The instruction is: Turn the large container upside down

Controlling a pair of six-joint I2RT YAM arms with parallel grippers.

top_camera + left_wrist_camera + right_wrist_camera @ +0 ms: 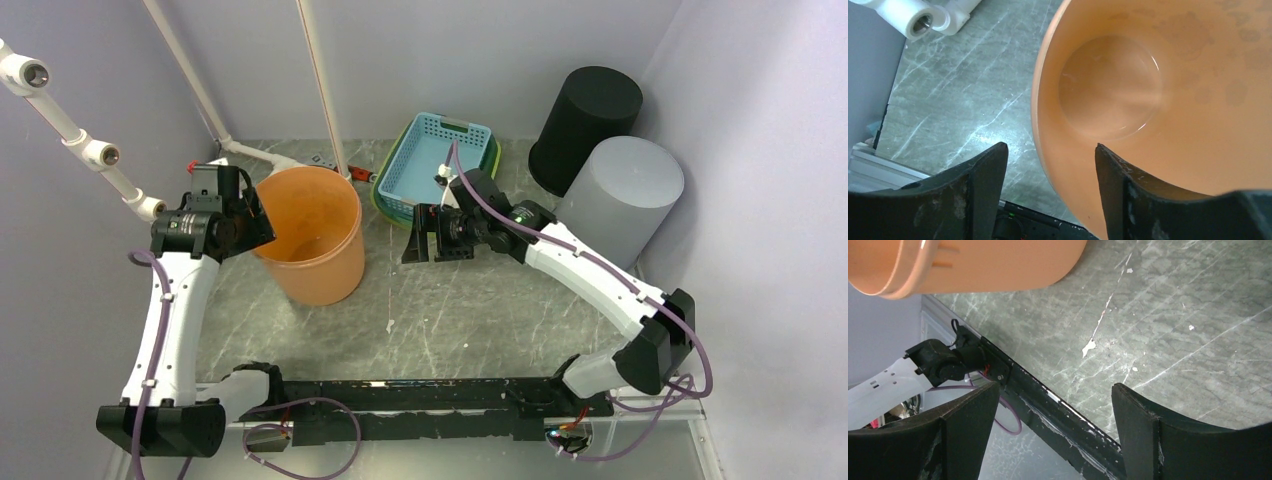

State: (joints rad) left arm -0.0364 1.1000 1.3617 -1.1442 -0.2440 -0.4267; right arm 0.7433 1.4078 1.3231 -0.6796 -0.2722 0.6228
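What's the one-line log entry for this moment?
flip: not done | orange bucket: upright | left gripper: open, astride rim | right gripper: open, empty

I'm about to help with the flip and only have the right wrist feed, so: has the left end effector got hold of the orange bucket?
Observer: No. The left end effector is open, straddling the rim of the orange bucket, with one finger inside.
Operator: Is the bucket upright?
Observer: Yes, mouth up, standing on the table.
Operator: Anything behind my arm?
Observer: A blue basket sits just beyond the right end effector.
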